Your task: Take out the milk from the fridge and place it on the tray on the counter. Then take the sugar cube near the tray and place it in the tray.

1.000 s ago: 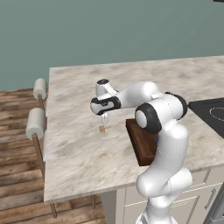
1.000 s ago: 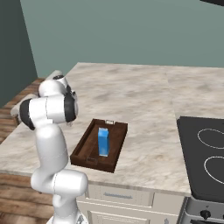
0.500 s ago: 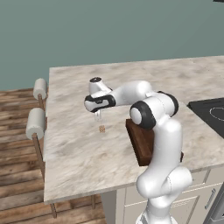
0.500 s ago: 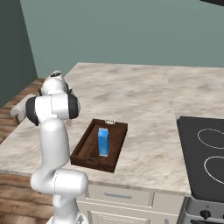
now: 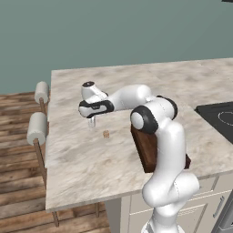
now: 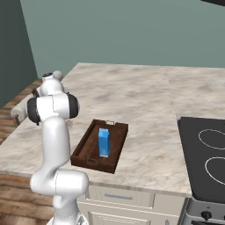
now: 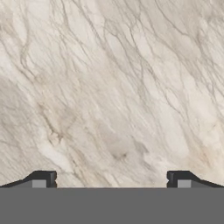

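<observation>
Claw (image 5: 92, 122) spread wide, empty, hanging over bare marbled surface (image 5: 82, 159) near sugar cube (image 5: 106, 134). Milk (image 6: 103, 142) upright inside tray (image 6: 86, 145); cube outside, well apart from tray.

Teal wall (image 5: 113, 32), wood plank floor (image 5: 13, 150), two stools (image 5: 37, 128), black cooktop (image 6: 204, 156).

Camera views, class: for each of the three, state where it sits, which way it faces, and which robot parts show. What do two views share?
Left base view: behind-left, looking down at the counter; arm, open hand beside sugar cube.
Right base view: behind-right, facing the tray holding the milk; arm at left.
Hand view: on the hand, facing marble; fingertips at bottom.
Both base views share counter, tray, arm.
</observation>
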